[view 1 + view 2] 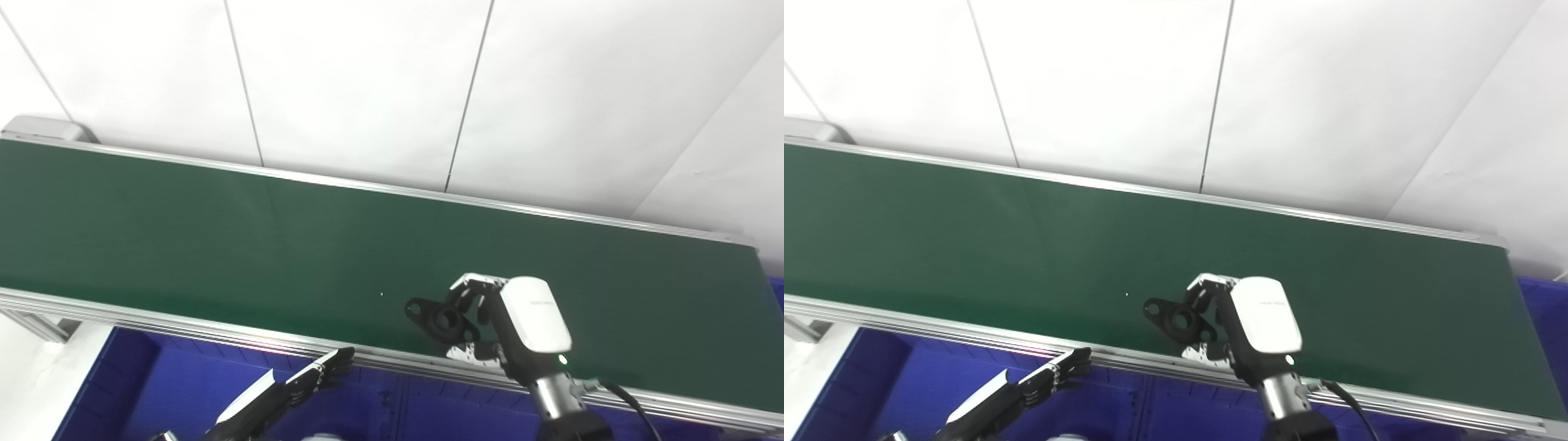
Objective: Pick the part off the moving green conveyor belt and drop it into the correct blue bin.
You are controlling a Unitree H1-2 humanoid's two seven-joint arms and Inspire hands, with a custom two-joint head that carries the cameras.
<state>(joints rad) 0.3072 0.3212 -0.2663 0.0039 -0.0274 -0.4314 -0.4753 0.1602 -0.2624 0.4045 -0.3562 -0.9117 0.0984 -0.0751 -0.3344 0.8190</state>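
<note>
Part above belt, held in right hand; left hand open.

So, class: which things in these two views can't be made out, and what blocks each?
- Right hand: its own white back hides how the fingers touch the black part.
- Blue bin: cut off by the bottom edge, contents only partly seen.
- Left hand: both views, arm cut off below.

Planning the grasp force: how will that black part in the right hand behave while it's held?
The black part looks rigid and moulded, so it probably won't flex. It is flat with ears, so it is unlikely to roll. Its matte surface may slip between the right hand's fingers.
</note>
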